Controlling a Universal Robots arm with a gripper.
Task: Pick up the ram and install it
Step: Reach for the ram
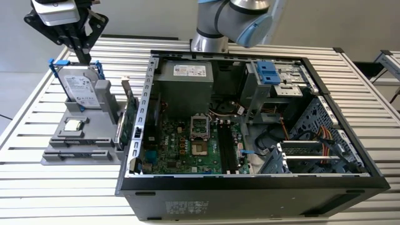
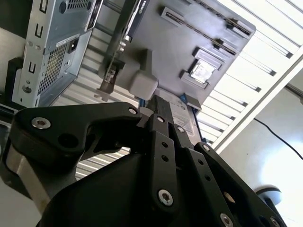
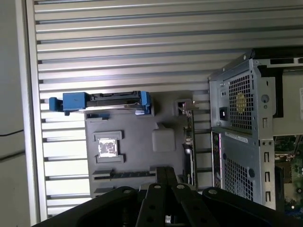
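My gripper (image 1: 82, 50) hangs high over the back of the grey parts tray (image 1: 81, 157), at the exterior view's left. It is shut on the ram (image 1: 87, 58), a slim dark stick that points straight down from the fingers. The stick's lower end is level with the top of the upright hard drive (image 1: 80, 86), well clear of the tray. In both wrist views the ram (image 2: 161, 106) (image 3: 165, 174) shows end-on between the closed fingers, above a grey holder block (image 3: 163, 139). The long black memory slots (image 1: 228, 150) lie on the motherboard inside the open computer case (image 1: 149, 93).
On the tray stand the blue-framed hard drive (image 3: 113, 100), a small square chip (image 1: 74, 125) and a green card (image 1: 128, 117) at the edge nearest the case. The case lies open on a slatted metal table (image 1: 37, 98). The arm's base (image 1: 209, 42) rises behind the case.
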